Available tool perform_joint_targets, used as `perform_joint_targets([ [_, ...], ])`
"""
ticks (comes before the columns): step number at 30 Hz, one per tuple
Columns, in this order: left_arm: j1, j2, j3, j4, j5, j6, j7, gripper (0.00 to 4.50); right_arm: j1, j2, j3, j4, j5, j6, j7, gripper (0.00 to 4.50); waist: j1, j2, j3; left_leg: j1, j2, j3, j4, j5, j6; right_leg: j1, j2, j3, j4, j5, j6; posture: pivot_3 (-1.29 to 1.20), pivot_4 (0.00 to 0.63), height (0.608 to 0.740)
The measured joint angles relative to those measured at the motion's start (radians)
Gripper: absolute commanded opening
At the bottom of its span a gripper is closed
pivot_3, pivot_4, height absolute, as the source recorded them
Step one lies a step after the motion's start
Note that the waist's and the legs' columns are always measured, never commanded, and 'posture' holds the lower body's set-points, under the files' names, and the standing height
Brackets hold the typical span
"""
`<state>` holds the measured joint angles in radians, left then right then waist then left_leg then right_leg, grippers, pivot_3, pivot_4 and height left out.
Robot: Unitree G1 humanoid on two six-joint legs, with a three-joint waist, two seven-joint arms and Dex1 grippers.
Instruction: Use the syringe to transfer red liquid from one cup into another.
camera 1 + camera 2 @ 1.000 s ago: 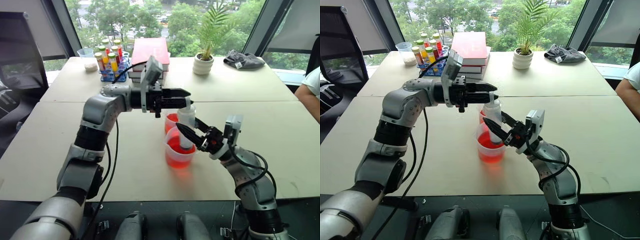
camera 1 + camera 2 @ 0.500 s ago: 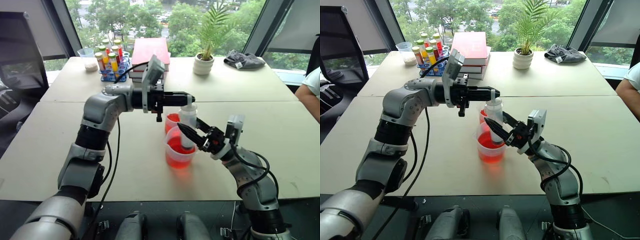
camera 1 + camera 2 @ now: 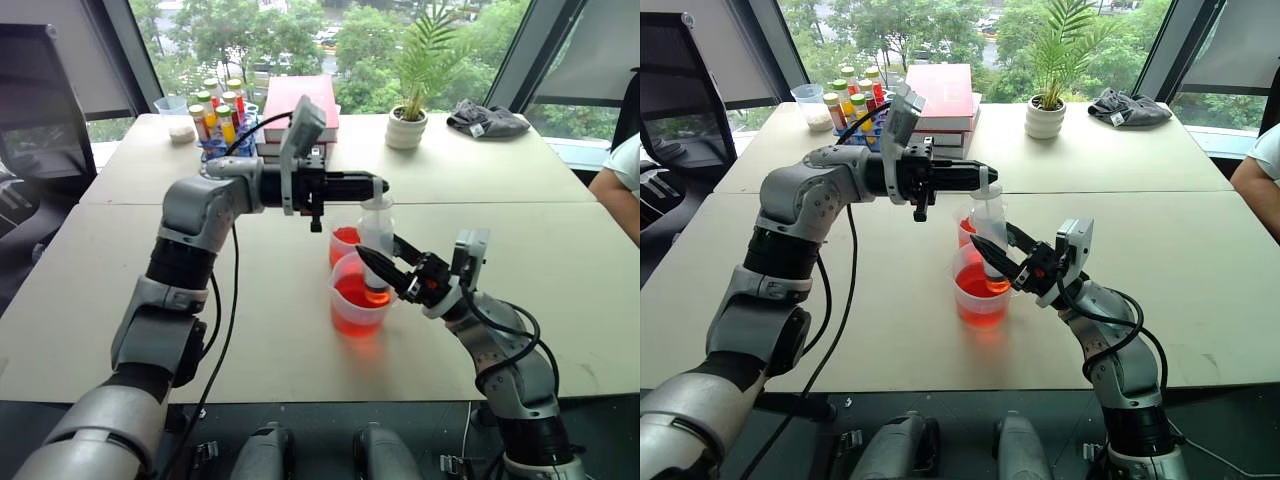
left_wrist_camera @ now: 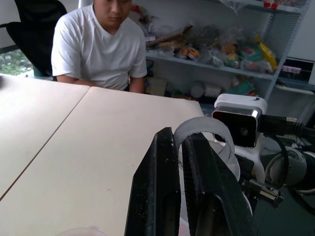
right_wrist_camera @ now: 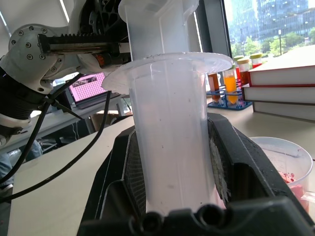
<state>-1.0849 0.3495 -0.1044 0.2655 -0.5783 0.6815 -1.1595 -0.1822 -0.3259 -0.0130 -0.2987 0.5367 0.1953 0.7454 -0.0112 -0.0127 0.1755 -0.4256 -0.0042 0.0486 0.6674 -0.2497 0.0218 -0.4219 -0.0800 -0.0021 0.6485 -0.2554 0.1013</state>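
The syringe (image 3: 376, 238) stands upright, its orange-red tip dipped into the larger cup (image 3: 356, 305), which holds red liquid (image 3: 350, 297). My right gripper (image 3: 384, 272) is shut on the clear barrel (image 5: 172, 142), one finger (image 5: 123, 167) on each side. My left gripper (image 3: 374, 186) reaches in level from the left and is shut on the white plunger top (image 4: 203, 138). Just behind the larger cup stands the smaller cup (image 3: 342, 243), also with red liquid in it.
A stack of red books (image 3: 300, 105), a rack of coloured tubes (image 3: 222, 125), a potted plant (image 3: 408, 125) and a grey cloth (image 3: 487, 121) sit along the table's far side. A person in a white shirt (image 4: 101, 46) sits at the table's right end.
My left gripper's fingers have closed on the plunger top. The right gripper and the syringe barrel have stayed where they were.
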Motion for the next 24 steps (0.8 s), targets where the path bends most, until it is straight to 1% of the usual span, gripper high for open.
perform_joint_targets([
  [9, -0.01, 0.021, 0.001, 0.007, -0.003, -0.015, 0.0, 0.04, -0.019, -0.007, 0.004, 0.008, 0.006, -0.004, 0.0, 1.38, 0.0, 0.0, 0.0, 0.0, 0.0, 0.0, 0.0, 0.0, 0.0, 0.0, 0.0, 0.0, 0.0, 0.0, 0.0, 0.0, 0.15, 0.74],
  [12, -0.01, 0.037, 0.002, 0.004, -0.005, -0.014, -0.002, 0.97, -0.03, -0.007, 0.011, 0.008, 0.01, 0.008, 0.002, 1.38, -0.003, 0.0, 0.0, 0.0, 0.0, 0.0, 0.0, 0.0, 0.0, 0.0, 0.0, 0.0, 0.0, 0.0, 0.0, 0.0, 0.15, 0.74],
  [15, -0.009, 0.065, 0.02, 0.001, -0.005, -0.009, -0.002, 2.43, -0.045, -0.007, 0.023, 0.0, 0.023, 0.024, 0.009, 1.38, -0.003, 0.0, 0.0, 0.0, 0.0, 0.0, 0.0, 0.0, 0.0, -0.001, 0.0, 0.0, 0.001, 0.0, 0.0, 0.0, 0.15, 0.74],
  [17, -0.007, 0.075, 0.039, -0.006, -0.005, -0.007, -0.001, 3.54, -0.061, -0.007, 0.029, -0.013, 0.031, 0.04, 0.009, 1.38, -0.001, 0.0, 0.0, 0.0, 0.0, 0.0, 0.0, 0.0, 0.0, -0.001, 0.0, 0.0, 0.0, 0.0, 0.0, 0.0, 0.15, 0.74],
  [18, -0.005, 0.079, 0.044, -0.014, -0.006, -0.007, 0.0, 3.95, -0.066, -0.007, 0.03, -0.017, 0.034, 0.047, 0.009, 1.38, -0.001, 0.0, 0.0, 0.0, 0.0, 0.0, 0.0, 0.0, 0.0, -0.001, 0.0, 0.0, 0.0, 0.0, 0.0, 0.0, 0.15, 0.74],
  [19, 0.005, 0.089, 0.048, -0.035, -0.008, -0.004, -0.004, 4.46, -0.072, -0.007, 0.034, -0.018, 0.036, 0.057, 0.008, 1.38, 0.001, 0.0, 0.0, 0.0, 0.0, 0.0, 0.0, 0.0, 0.0, 0.0, 0.0, 0.0, 0.0, 0.0, 0.0, 0.0, 0.15, 0.74],
  [24, 0.062, 0.132, 0.062, -0.073, -0.016, 0.013, -0.017, 4.46, -0.078, -0.009, 0.036, -0.021, 0.041, 0.097, -0.006, 1.38, 0.0, 0.0, 0.0, 0.0, 0.0, 0.0, 0.0, 0.0, 0.0, 0.0, -0.001, 0.0, 0.0, 0.0, 0.0, 0.0, 0.15, 0.74],
])
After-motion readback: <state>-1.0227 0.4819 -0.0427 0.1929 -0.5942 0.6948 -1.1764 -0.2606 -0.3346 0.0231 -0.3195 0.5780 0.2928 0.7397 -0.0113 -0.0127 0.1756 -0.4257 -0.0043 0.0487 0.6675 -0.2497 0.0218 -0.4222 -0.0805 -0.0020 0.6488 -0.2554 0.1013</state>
